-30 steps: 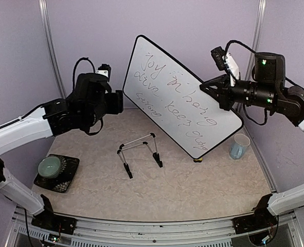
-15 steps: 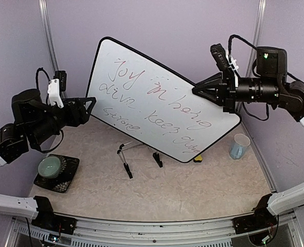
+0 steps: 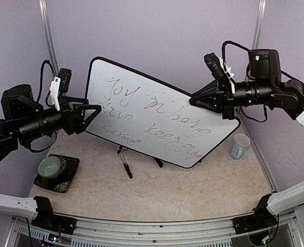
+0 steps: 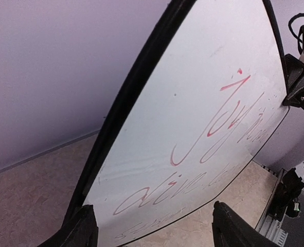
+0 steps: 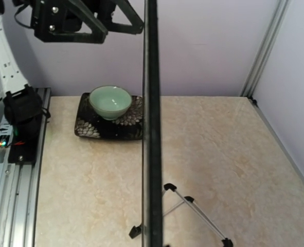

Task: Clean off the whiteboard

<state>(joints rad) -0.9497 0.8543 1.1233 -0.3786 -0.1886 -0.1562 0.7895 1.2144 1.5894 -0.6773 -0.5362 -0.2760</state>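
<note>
Whiteboard [image 3: 152,121] sits mid-frame in the top view, tilted, its high corner at upper left and its low corner toward lower right. It is off the folding stand [image 3: 125,162], which lies on the counter [image 3: 193,190] beneath it. Whether the low corner touches the counter, cannot tell.

Right gripper [image 3: 193,100] is clamped on the board's upper right edge. The right wrist view looks straight along the frame [image 5: 152,128] edge-on, which fits a pinch across its thickness. Judged purpose: one arm carries the board and brings its left edge toward the other.

Left gripper [image 3: 91,110] is at the board's left edge with jaws apart, holding nothing. In its wrist view both fingers [image 4: 82,229] flank the lower corner – contact not clear. Likely lining up to steady that side.

Both forearms are raised and near level, reaching inward from opposite sides. Handwriting not yet erased – no eraser seen.
</note>
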